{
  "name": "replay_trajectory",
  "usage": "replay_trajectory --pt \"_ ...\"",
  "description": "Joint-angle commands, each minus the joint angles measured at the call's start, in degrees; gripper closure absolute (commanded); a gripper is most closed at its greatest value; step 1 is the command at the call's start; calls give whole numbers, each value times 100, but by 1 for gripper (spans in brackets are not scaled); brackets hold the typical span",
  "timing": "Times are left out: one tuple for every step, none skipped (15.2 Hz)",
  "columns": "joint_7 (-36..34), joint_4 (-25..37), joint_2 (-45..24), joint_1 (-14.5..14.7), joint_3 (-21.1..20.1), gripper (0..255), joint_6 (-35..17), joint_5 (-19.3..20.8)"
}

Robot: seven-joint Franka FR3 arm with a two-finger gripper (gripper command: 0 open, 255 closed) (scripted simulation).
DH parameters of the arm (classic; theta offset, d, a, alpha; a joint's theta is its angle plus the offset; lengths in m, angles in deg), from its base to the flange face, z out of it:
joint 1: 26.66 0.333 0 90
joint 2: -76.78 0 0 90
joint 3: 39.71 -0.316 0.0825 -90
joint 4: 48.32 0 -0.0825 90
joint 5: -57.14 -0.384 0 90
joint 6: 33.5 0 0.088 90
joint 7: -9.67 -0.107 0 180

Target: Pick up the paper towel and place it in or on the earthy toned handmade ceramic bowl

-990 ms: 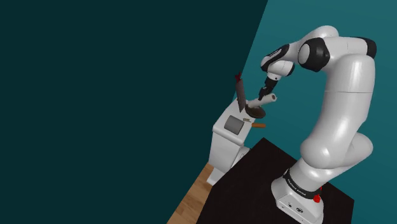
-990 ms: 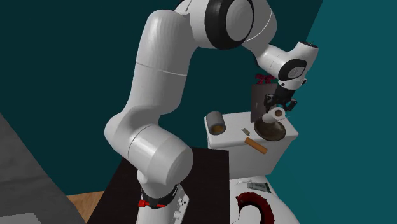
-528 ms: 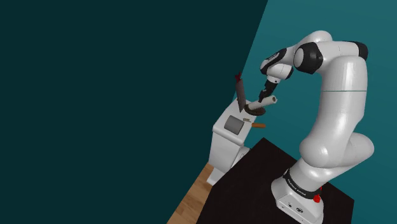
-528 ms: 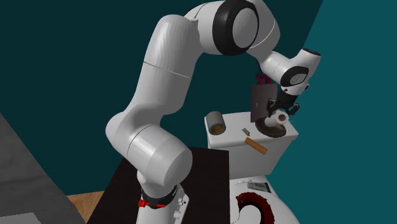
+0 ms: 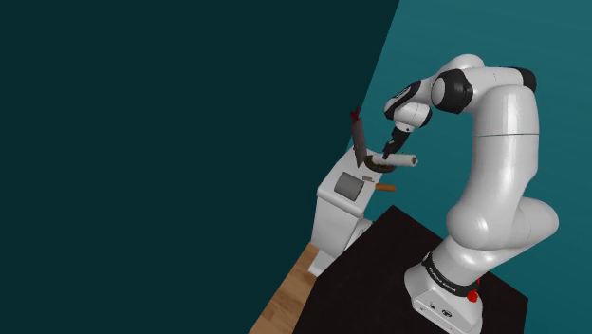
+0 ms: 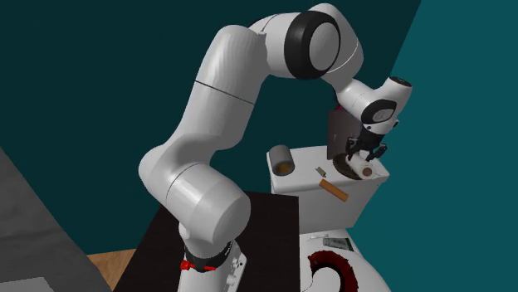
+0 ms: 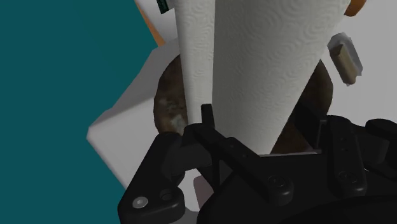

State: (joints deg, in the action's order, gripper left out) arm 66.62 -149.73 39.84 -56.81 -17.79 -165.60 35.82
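While gripper clasps paper towel | bowl largely hidden beneath | perhaps touching

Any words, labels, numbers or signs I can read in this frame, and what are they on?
No text is legible.
Dark band at the arm's base: a light marking, too small to read.
Paper towel, clasped in the gripper: an embossed pattern, no lettering.

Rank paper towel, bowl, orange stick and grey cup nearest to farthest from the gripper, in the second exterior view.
1. paper towel, clasped in the gripper.
2. bowl, directly beneath.
3. orange stick, lower left of the bowl.
4. grey cup, farthest left.
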Motion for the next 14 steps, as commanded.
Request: replay_trajectory --pt "31 -3 -112 -7 -61 255 -86 -52" --pt "31 -4 -111 -8 -61 255 -87 -52" --pt "31 -3 -112 -8 -61 255 -86 -52" --pt "31 -3 -112 -8 -61 255 -86 -52" --pt "31 -3 -112 -8 -61 255 -86 -52" --pt "31 -3 -112 -8 -61 255 -86 -52" --pt "31 -3 -112 -8 -61 255 -86 -52" --pt "31 -3 -112 -8 -61 255 -86 -52" --pt "31 -3 -112 -8 -61 0 -86 -52" --pt "31 -3 -112 -8 -61 0 -86 -52" --pt "31 -3 -112 -8 -61 0 -86 -52" --pt "31 -3 -112 -8 -61 0 -86 -52" --pt "31 -3 -112 -8 -61 0 -86 -52" --pt "31 -3 -112 -8 -61 0 -86 -52"
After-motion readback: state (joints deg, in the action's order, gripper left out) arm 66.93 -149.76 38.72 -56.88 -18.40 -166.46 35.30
